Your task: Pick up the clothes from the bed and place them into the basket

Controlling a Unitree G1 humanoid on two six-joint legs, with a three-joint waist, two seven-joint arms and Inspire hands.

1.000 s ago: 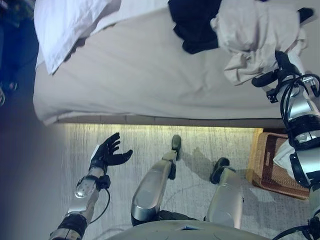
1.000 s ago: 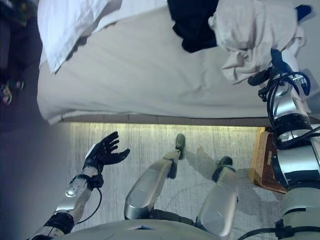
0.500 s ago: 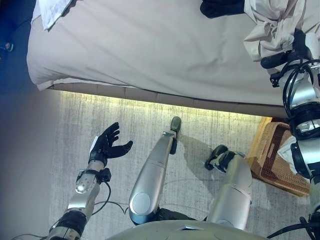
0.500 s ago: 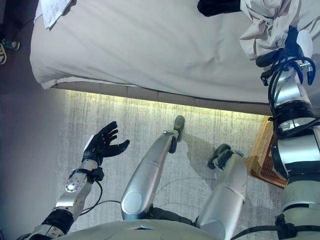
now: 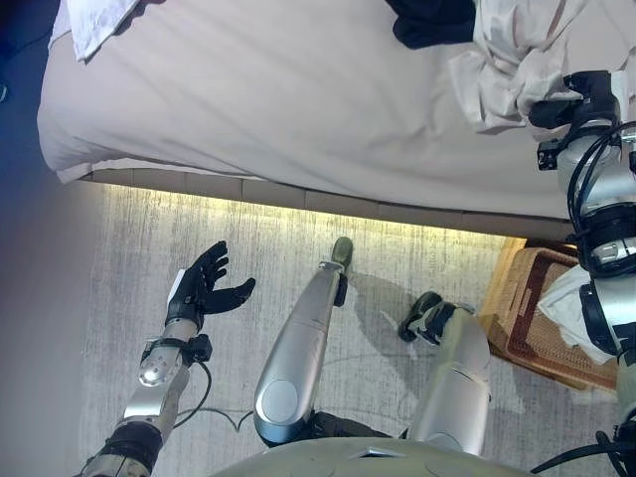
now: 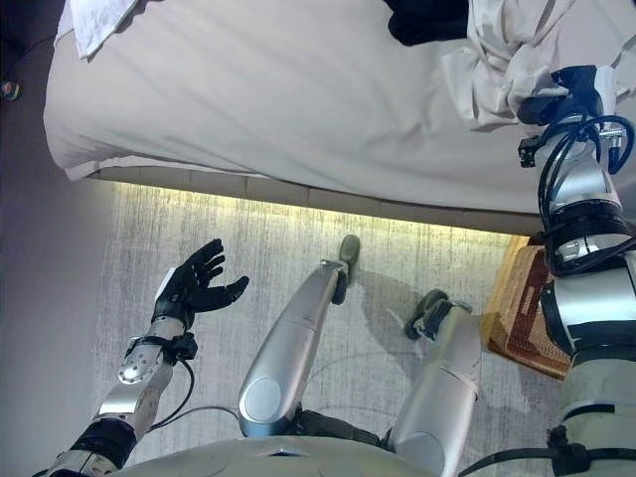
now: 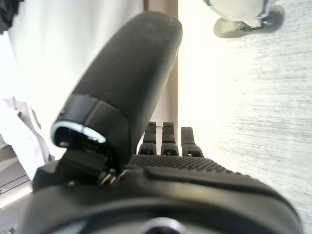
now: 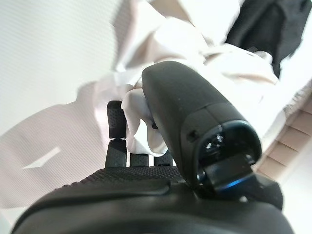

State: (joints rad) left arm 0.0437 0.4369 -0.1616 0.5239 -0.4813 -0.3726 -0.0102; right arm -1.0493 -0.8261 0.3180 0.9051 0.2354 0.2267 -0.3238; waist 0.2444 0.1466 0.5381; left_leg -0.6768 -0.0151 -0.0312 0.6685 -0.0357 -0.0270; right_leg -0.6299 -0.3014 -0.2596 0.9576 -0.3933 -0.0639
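Bed [image 5: 298, 109] bearing beige garment [image 5: 502, 70] beside black garment [image 5: 432, 20]; right hand [image 5: 576, 94] pinching beige cloth, needing firm hold, carrying to basket [image 5: 537, 318]; left hand [image 5: 204, 293] hanging slack-fingered, idle.

The left robot hand [image 7: 161, 170], fingers [image 7: 168, 139] straight, hangs over pale floor [image 7: 263, 97].

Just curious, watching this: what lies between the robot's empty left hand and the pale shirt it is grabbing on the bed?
In the left eye view, between the left hand and the pale shirt lie grey carpet, then bare bedsheet.
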